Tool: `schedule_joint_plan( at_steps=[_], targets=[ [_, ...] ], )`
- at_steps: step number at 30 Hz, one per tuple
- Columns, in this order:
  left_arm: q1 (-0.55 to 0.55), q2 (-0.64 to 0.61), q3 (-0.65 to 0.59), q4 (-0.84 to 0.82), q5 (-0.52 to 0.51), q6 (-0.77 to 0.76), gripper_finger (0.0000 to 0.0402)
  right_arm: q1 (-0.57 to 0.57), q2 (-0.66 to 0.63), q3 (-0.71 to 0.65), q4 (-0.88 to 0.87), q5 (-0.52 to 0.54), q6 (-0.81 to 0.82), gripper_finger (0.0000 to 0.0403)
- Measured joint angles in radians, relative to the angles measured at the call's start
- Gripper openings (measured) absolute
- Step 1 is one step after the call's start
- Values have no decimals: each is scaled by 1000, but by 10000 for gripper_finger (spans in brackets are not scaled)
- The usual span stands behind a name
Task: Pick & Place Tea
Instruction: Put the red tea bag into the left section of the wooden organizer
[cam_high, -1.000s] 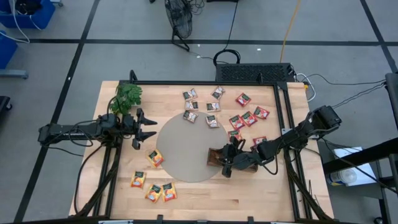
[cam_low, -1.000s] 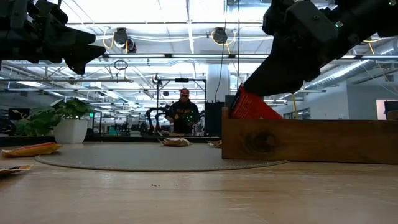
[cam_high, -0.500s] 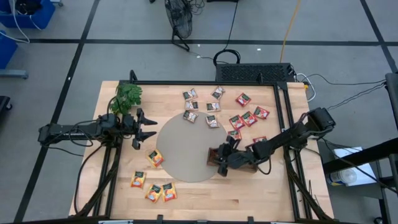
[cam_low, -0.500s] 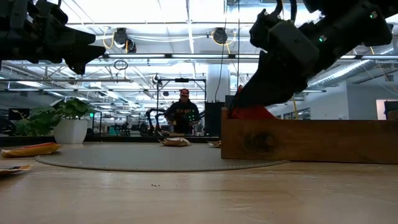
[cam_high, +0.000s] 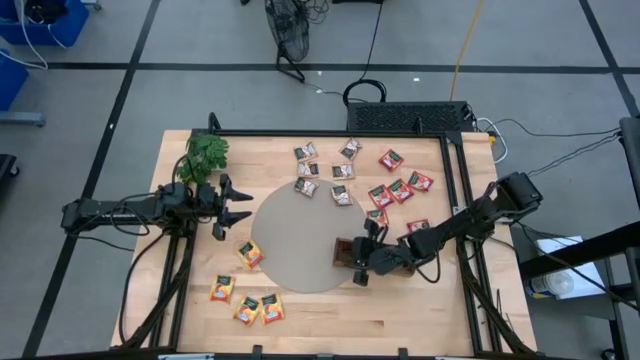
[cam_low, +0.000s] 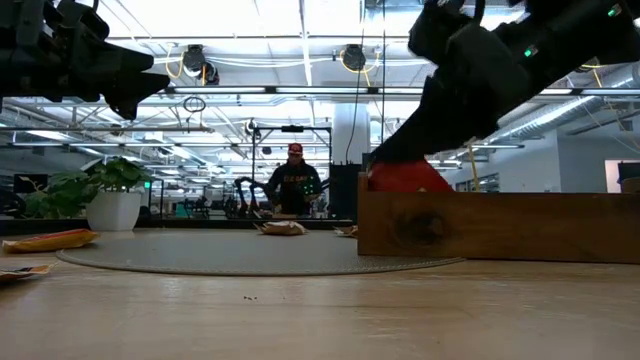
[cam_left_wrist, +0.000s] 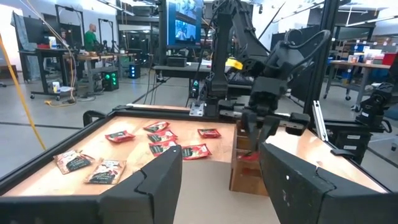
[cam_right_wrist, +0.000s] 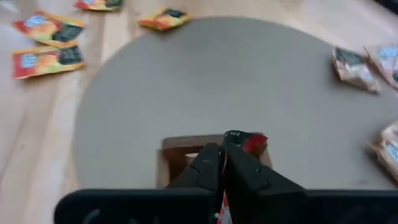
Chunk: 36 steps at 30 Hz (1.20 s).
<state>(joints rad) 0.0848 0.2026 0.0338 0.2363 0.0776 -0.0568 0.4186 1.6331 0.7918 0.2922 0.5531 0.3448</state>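
Most sachets unplaced — grey-white cluster, red cluster, orange-yellow group scattered on table. Right gripper pinched shut over end compartment of wooden tray, red sachet standing there — grip or release unclear. Left gripper waits, jaws wide, beside green sprig.

We see a pale, smooth wooden worktop, a matt grey round mat, a dark-grained wooden tray, and glossy, crinkled tea sachets.
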Motion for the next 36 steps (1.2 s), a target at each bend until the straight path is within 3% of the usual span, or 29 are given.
schedule_joint_plan(
  at_steps=[7,13,23,31,36],
  targets=[
    [0,0,0,0,0,0,214,69,-10,0,26,186,-119,1],
    [0,0,0,0,0,0,214,100,-10,-62,123,314,-121,0],
    [0,0,0,0,0,0,214,108,-10,-285,661,253,-146,0],
    [0,0,0,2,0,0,214,107,82,-291,774,254,-153,0],
    [0,0,0,0,0,0,214,104,180,-292,948,256,-212,0]
  ],
)
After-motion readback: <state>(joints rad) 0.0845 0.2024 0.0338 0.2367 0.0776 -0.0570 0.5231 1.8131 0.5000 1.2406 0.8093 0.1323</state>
